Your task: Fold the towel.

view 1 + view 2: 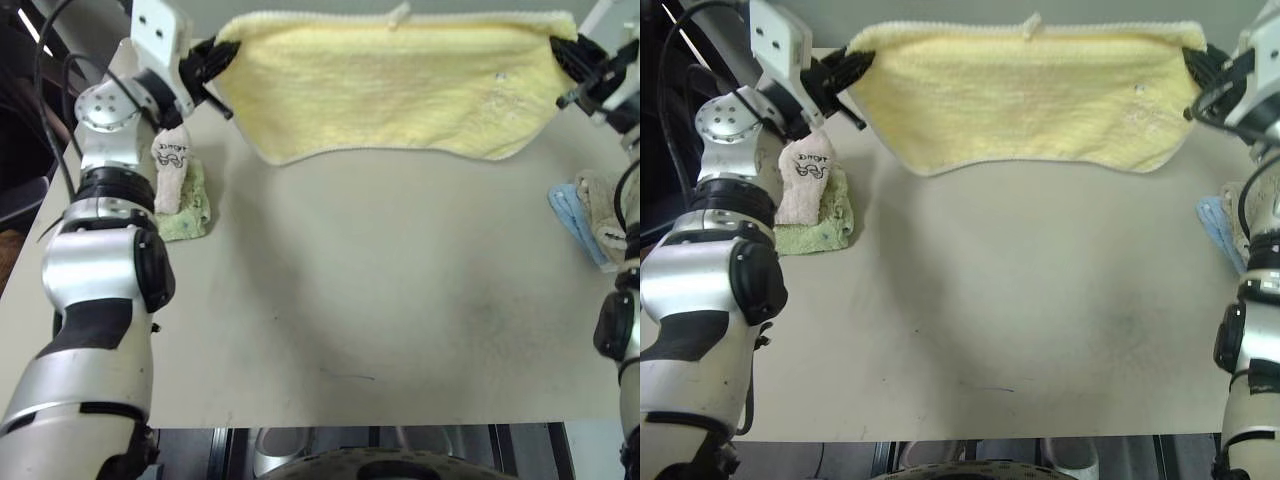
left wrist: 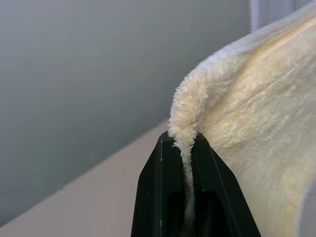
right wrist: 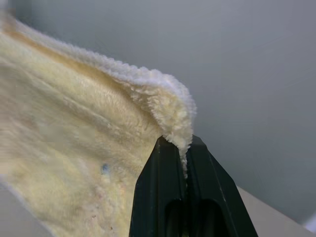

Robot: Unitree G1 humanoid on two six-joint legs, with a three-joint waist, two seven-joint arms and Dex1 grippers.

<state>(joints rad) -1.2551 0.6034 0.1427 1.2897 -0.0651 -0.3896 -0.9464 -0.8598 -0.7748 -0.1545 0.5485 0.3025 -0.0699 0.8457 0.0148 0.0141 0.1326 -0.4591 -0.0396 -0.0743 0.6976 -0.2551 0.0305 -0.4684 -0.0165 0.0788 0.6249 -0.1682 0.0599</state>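
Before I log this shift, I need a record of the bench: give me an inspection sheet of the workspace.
Surface: pale table, faint dark smudges, bare in the middle.
Job's things: yellow towel held up spread, above the far part of the table, white loop tag on its top edge.
Clutter: pink towel on a green cloth at the left; blue cloth and beige towel at the right edge.
Grippers: left gripper and right gripper each shut on an upper towel corner.
Cables: black cables along the left arm.
Surroundings: plain grey wall.

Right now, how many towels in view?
5, maybe more hidden: yellow towel held up between both tools; pink towel on green towel at left; blue towel and beige towel at right.
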